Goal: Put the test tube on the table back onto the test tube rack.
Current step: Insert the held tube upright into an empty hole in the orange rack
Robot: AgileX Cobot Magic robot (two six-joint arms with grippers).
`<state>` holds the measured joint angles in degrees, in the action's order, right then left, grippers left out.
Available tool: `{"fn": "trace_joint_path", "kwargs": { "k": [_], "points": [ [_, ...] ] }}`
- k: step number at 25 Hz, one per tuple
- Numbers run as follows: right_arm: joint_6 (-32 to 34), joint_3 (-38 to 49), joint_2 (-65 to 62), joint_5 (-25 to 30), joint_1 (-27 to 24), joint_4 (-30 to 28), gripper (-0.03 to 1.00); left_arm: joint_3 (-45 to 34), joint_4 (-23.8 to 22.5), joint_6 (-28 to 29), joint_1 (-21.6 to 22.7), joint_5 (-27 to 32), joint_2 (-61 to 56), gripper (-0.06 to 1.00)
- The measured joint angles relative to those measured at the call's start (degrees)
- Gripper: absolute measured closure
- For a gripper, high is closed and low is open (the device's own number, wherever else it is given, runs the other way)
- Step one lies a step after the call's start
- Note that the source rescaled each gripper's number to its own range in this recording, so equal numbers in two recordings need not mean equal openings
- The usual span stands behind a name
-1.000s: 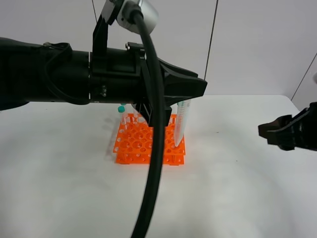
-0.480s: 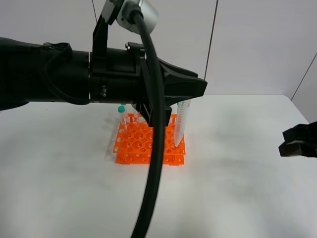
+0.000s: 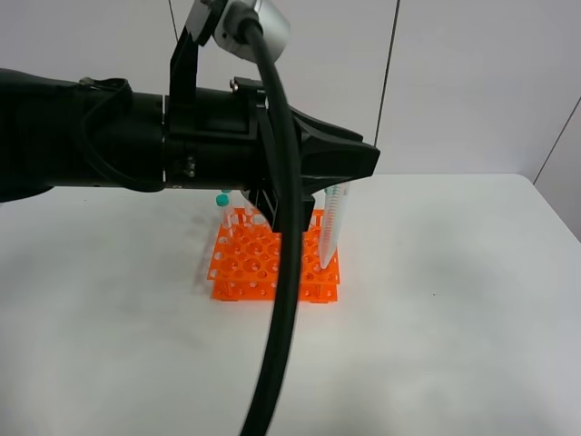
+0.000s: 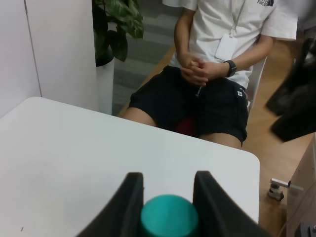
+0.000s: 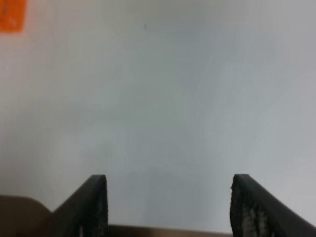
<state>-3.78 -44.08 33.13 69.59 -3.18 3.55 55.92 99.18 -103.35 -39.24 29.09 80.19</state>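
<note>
My left gripper is shut on the test tube and holds it upright, slightly tilted. The tube's pointed tip is at the right-hand holes of the orange test tube rack. I cannot tell whether the tip is inside a hole. In the left wrist view the tube's teal cap sits between the black fingers. The right gripper is open and empty above the white table. A corner of the rack shows far from it. It is outside the exterior view.
Another teal-capped tube stands at the rack's back left. The left arm and its black cable hide much of the rack. Beyond the table's far edge a person sits beside a potted plant.
The right gripper has drawn back to the right and left the exterior view. The left arm and the tube have not moved.
</note>
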Motion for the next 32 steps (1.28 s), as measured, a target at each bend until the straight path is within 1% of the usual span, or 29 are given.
{"fn": "trace_joint_path", "kwargs": {
  "k": [4,8,10,15,18,23,32],
  "points": [
    [-0.46,3.21,-11.52,-1.07,0.00,-0.19,0.23,0.00,0.00,-0.10,0.00,0.05,0.00,0.94],
    [-0.62,10.48,-20.08,-4.81,0.00,-0.24,0.23,0.00,0.00,-0.12,0.00,0.05,0.00,0.94],
    [-0.62,13.21,-22.45,-5.20,0.00,-0.24,0.23,0.00,0.00,-0.12,0.00,0.17,0.00,0.94],
    [0.20,14.54,-23.80,-8.61,0.00,-0.24,0.23,0.00,0.00,-0.17,0.00,0.30,0.00,0.94],
    [1.74,15.66,-23.93,-10.46,0.00,-1.23,0.23,0.00,0.00,-0.18,0.00,0.34,0.00,0.94],
    [5.41,15.66,-23.93,-10.74,0.00,-3.55,0.23,0.00,0.00,-0.18,0.00,0.34,0.00,0.94],
    [5.77,15.66,-23.93,-10.74,0.00,-3.55,0.23,0.00,0.00,-0.18,0.00,0.34,0.00,0.94]
  ]
}}
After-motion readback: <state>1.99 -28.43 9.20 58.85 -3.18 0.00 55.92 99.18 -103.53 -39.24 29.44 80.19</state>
